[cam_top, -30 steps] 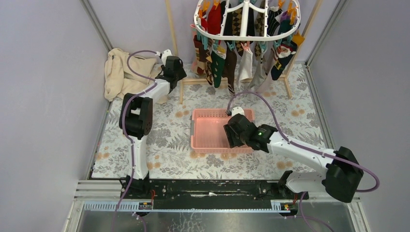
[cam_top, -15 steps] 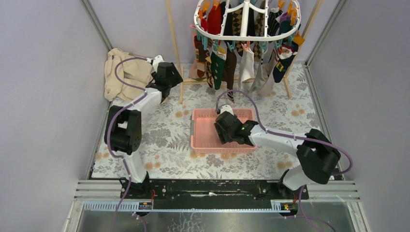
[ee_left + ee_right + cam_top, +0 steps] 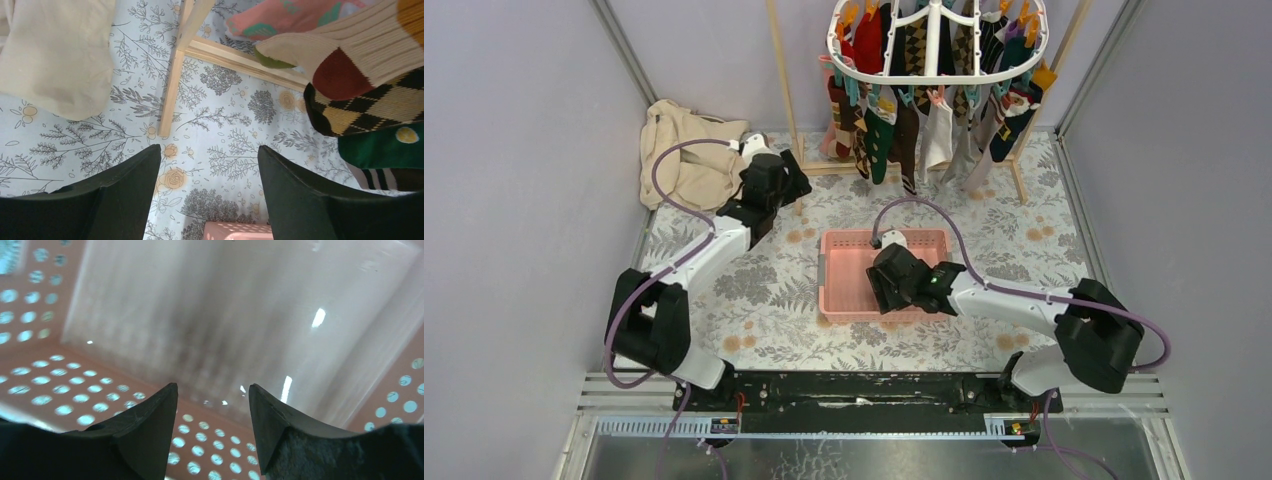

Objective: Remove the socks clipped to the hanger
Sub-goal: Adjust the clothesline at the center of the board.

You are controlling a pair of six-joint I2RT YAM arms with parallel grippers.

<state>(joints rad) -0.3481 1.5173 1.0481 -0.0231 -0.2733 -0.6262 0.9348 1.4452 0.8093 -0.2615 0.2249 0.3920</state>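
The white oval hanger (image 3: pixel 935 40) hangs at the back from a wooden pole frame (image 3: pixel 783 70). Many socks (image 3: pixel 902 120) dangle from its coloured clips. My left gripper (image 3: pixel 792 186) is held well above the floral cloth, left of the socks and apart from them. In the left wrist view the left gripper (image 3: pixel 209 150) is open and empty, with the tips of the socks (image 3: pixel 360 75), beige-and-red, argyle and green, at the upper right. My right gripper (image 3: pixel 876 290) is inside the pink basket (image 3: pixel 825 275). Seen from the wrist, that right gripper (image 3: pixel 212 387) is open and holds nothing.
A cream cloth (image 3: pixel 680 150) lies crumpled at the back left, also in the left wrist view as the cream cloth (image 3: pixel 55 50). A foot of the wooden frame (image 3: pixel 172 90) lies ahead of the left fingers. The basket floor (image 3: pixel 225 315) holds nothing. Grey walls close in both sides.
My left gripper has come nearer, away from the cream cloth, and has opened wider. My right gripper has shifted left inside the pink basket.
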